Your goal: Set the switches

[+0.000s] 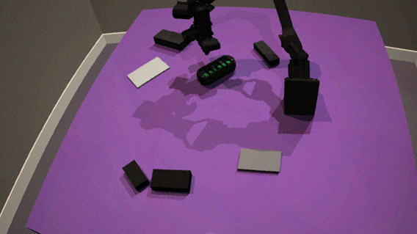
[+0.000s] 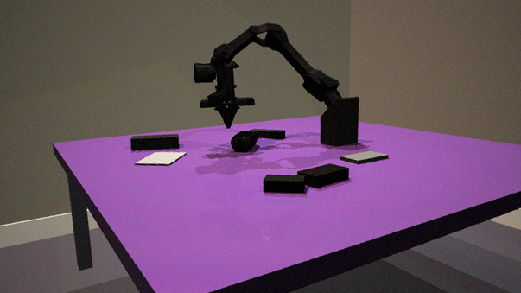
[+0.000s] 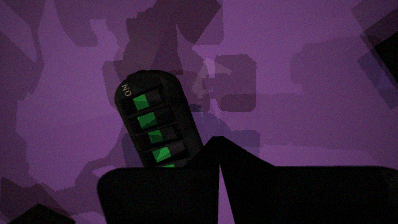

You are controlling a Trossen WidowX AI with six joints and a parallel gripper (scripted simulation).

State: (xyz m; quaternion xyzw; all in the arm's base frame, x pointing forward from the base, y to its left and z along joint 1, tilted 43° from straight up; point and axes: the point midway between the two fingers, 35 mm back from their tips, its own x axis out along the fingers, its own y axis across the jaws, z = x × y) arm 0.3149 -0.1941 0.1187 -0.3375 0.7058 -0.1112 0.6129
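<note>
The dark controller unit point(image 1: 217, 76) point(image 2: 243, 142) point(image 3: 184, 102) sits upright on the purple bench, its switch row facing up. In the wrist view, ON lettering shows at its upper end, and four switches with green faces show fully; a fifth is partly covered by my fingers. Their exact settings are hard to tell in the dim light. The label underneath is hidden. My gripper point(image 1: 207, 53) point(image 2: 228, 127) point(image 3: 217, 141) is shut and empty, pointing down above the bench beside the unit, not touching it.
A white plate point(image 1: 148, 71) point(image 2: 161, 159) and a dark block point(image 1: 166, 38) point(image 2: 154, 141) lie left of the unit. Another dark block point(image 1: 266, 53) point(image 2: 274, 134) lies near the arm's base. Two dark blocks point(image 1: 135, 176) point(image 1: 171, 180) and a grey plate point(image 1: 260, 161) lie farther off.
</note>
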